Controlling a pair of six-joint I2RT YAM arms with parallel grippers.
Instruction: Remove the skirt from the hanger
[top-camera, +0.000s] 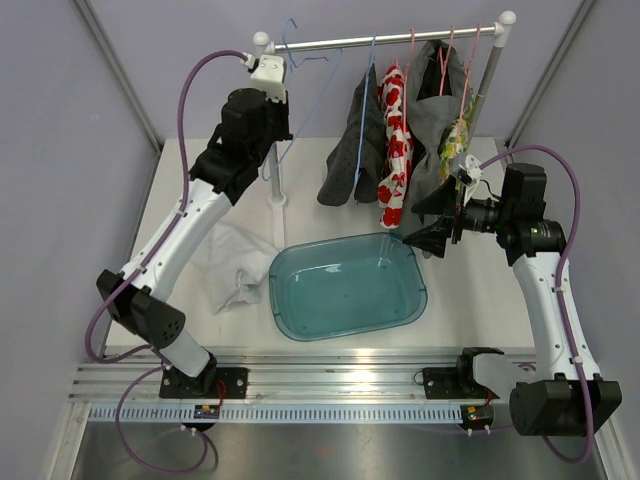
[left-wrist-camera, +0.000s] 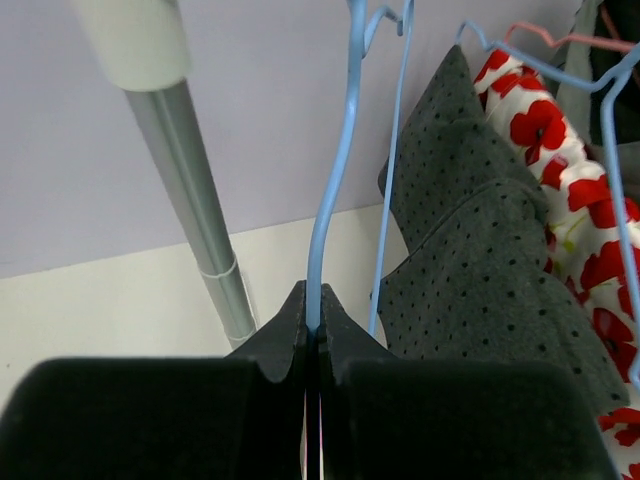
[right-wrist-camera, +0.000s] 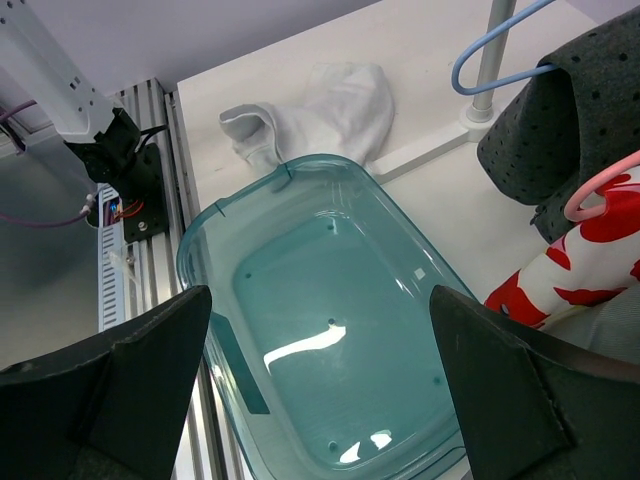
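Skirt, as we take the white garment (top-camera: 235, 265) to be, lies crumpled on the table (top-camera: 480, 300) just left of the teal tub (top-camera: 345, 285), close to the tub's rim and off any hanger. We cannot be sure from these views that it is a skirt and not some other piece.

Beyond the tub's far-left corner, the left gripper (left-wrist-camera: 313, 325) has its jaws closed tight on the wire of a blue hanger (left-wrist-camera: 335, 180). We see no cloth on that wire where it shows.

Past the tub's far side a rail (top-camera: 400, 38) carries more garments. A dark grey dotted one (top-camera: 350, 150) hangs nearest the held hanger, and a white one with red poppies (top-camera: 395, 150) is just beside it.

Over the tub's far-right corner, the right gripper (right-wrist-camera: 318, 300) hovers with its jaws spread wide and nothing between them. Through the gap we look straight down into the tub, which holds nothing.
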